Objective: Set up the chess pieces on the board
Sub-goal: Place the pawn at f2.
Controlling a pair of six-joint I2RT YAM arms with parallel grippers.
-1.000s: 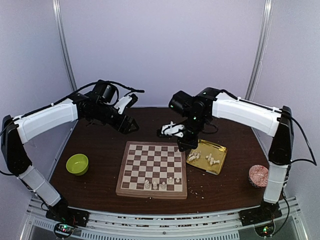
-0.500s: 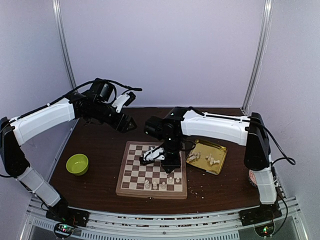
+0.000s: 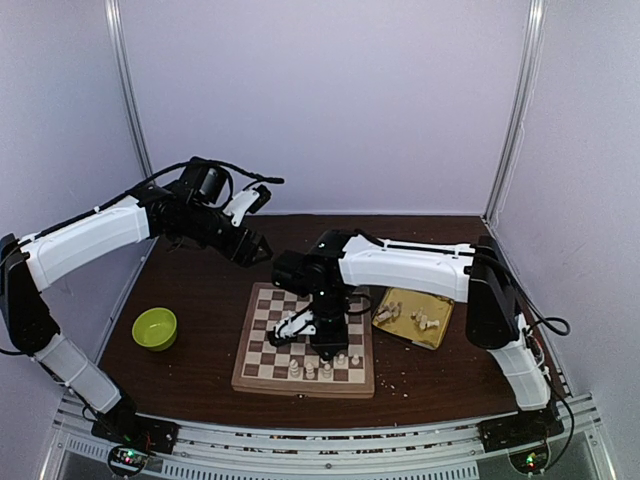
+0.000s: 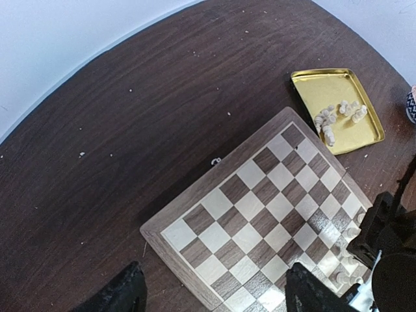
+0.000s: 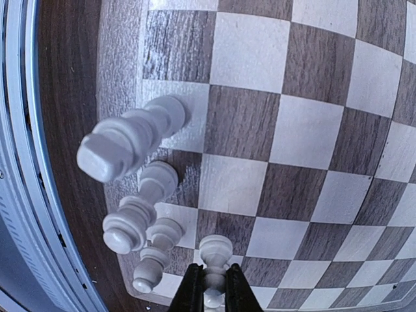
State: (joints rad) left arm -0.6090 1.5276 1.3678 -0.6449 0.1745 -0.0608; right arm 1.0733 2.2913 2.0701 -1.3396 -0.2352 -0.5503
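While the right claw (image 5: 213, 289) pinches a piece (image 5: 214, 253) upright at the board's (image 5: 312, 130) near row, placed pieces (image 5: 138, 211) stand just beside it. A tilted release or sideways exit could topple them. The left claw (image 4: 214, 296) hangs wide, empty; the tray (image 4: 325, 84) holds the rest.

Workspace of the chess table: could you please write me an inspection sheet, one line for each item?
Surface: dark wooden table, dotted with pale crumbs.
Job's things: chessboard lies flat; a few cream chess pieces stand along its near edge, and more lie in the gold tray.
Clutter: green bowl left of the chessboard.
Grippers: left gripper open and empty, above the table beyond the chessboard's far left corner; right gripper shut on one chess piece over the near row.
Cables: black cable loops over the left wrist.
Surroundings: pale walls, metal poles.
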